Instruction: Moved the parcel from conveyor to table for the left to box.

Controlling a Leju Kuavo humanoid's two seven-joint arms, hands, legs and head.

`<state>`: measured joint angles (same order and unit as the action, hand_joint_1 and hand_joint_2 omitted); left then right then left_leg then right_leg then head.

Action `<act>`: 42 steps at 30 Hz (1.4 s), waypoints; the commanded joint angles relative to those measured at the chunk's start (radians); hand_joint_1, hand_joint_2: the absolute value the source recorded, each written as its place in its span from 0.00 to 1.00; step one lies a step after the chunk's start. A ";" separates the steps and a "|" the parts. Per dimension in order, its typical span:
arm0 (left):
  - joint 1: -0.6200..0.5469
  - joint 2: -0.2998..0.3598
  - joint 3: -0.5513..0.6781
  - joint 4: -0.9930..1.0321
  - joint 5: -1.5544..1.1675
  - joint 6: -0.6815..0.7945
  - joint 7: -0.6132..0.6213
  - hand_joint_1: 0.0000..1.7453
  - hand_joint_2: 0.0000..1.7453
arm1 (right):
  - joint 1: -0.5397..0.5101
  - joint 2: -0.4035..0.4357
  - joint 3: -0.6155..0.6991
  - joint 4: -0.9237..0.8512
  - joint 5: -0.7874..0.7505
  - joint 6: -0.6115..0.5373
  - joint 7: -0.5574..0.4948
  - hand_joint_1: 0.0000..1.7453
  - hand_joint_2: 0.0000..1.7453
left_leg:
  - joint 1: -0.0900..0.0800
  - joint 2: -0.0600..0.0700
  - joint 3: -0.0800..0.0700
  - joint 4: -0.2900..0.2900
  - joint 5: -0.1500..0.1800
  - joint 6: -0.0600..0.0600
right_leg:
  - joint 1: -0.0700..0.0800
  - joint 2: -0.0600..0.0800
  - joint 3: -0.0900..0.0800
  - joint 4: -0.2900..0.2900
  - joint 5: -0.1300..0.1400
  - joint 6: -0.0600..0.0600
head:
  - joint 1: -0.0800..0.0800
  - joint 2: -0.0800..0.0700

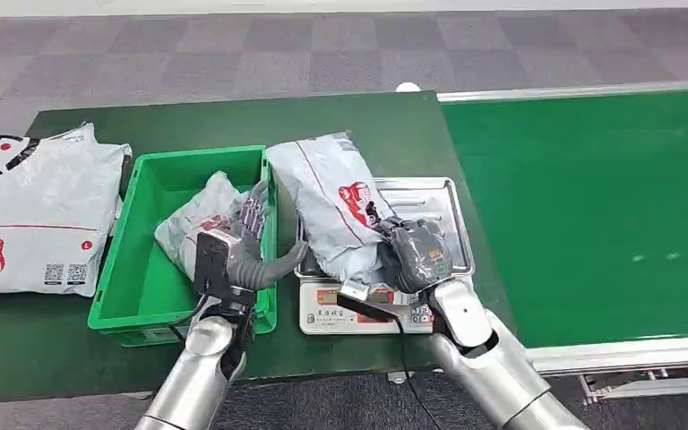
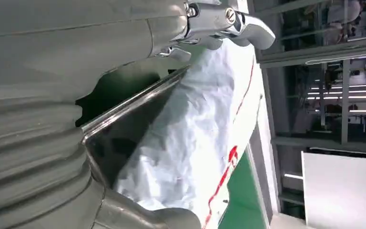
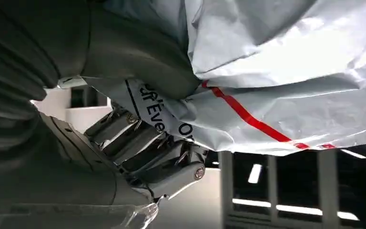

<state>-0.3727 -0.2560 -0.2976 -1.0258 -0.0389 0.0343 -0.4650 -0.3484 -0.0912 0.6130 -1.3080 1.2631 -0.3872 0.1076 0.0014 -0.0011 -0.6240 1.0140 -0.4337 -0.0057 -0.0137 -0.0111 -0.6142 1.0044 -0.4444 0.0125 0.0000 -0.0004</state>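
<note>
From the head view, the parcel (image 1: pixel 336 204) lies tilted across the steel tray of a weighing scale (image 1: pixel 430 202) near the desk's (image 1: pixel 233 116) right edge, beside the green conveyor (image 1: pixel 591 215). The right hand (image 1: pixel 417 255) grips the parcel's near end. The left hand (image 1: pixel 246 246) hovers over the right wall of a green bin (image 1: pixel 179 170) with its fingers spread, holding nothing — another grey bag (image 1: pixel 199 219) lies inside. A large mailer (image 1: pixel 31 210) rests at the desk's left edge.

In the left wrist view the parcel (image 2: pixel 195 143) lies on the tray's shiny rim (image 2: pixel 133 102), the fingers (image 2: pixel 238 24) apart above it.

In the right wrist view the thumb and fingers (image 3: pixel 162 162) pinch the crumpled plastic (image 3: pixel 276 86) — a red stripe crosses it.
</note>
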 commanded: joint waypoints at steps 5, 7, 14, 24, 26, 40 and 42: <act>-0.021 0.026 -0.012 0.052 0.002 -0.003 0.003 0.00 1.00 | 0.049 -0.060 0.056 -0.121 -0.010 0.018 0.012 0.09 1.00 | 0.000 0.000 0.005 -0.002 -0.001 0.000 | 0.000 0.001 0.005 -0.002 -0.001 -0.001 | 0.000 0.000; -0.017 0.026 -0.013 0.047 0.002 0.002 0.002 0.00 1.00 | 0.047 -0.049 0.033 -0.129 -0.011 0.017 0.017 0.00 1.00 | 0.000 0.001 0.005 -0.002 -0.001 0.000 | 0.000 0.002 0.005 -0.002 -0.001 -0.001 | 0.000 0.000; -0.013 0.026 -0.010 0.042 0.003 0.008 0.003 0.00 1.00 | 0.044 -0.045 -0.002 -0.142 -0.065 0.022 0.013 0.00 1.00 | 0.000 0.001 0.004 -0.001 -0.001 0.000 | 0.001 0.001 0.004 -0.002 0.000 -0.001 | 0.000 0.000; 0.019 0.040 -0.015 0.003 -0.003 0.023 0.006 0.00 1.00 | 0.048 -0.030 -0.165 -0.135 -0.442 0.143 -0.159 0.00 1.00 | 0.001 0.001 0.011 -0.004 -0.002 0.000 | 0.001 0.003 0.011 -0.005 -0.001 -0.001 | 0.000 0.000; 0.000 0.044 -0.022 0.009 -0.015 0.026 0.003 0.00 1.00 | -0.003 -0.019 -0.222 -0.083 -0.674 0.262 -0.249 0.00 1.00 | 0.000 0.002 0.006 -0.001 -0.001 0.000 | 0.000 0.002 0.005 -0.002 -0.001 -0.001 | 0.000 0.000; -0.131 0.041 -0.090 0.101 -0.138 0.079 0.040 0.00 1.00 | -0.050 0.039 -0.475 0.122 -1.123 0.339 -0.391 0.00 1.00 | 0.001 -0.001 0.004 -0.001 0.001 0.000 | 0.001 -0.001 0.006 -0.001 0.000 0.000 | 0.000 0.000; -0.169 0.032 -0.095 0.134 -0.152 0.087 0.048 0.00 1.00 | -0.096 0.028 -0.483 0.218 -1.105 0.326 -0.404 0.00 1.00 | 0.001 -0.003 0.005 -0.001 0.001 0.000 | 0.001 -0.003 0.007 -0.002 0.001 0.000 | 0.000 0.000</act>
<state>-0.3923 -0.2472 -0.3093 -1.0346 -0.1422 0.0965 -0.4410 -0.3405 -0.1015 0.2847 -1.3807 0.2383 -0.0760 -0.2658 0.0013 -0.0024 -0.6236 1.0143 -0.4323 -0.0053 -0.0138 -0.0125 -0.6133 1.0044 -0.4433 0.0130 0.0000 0.0000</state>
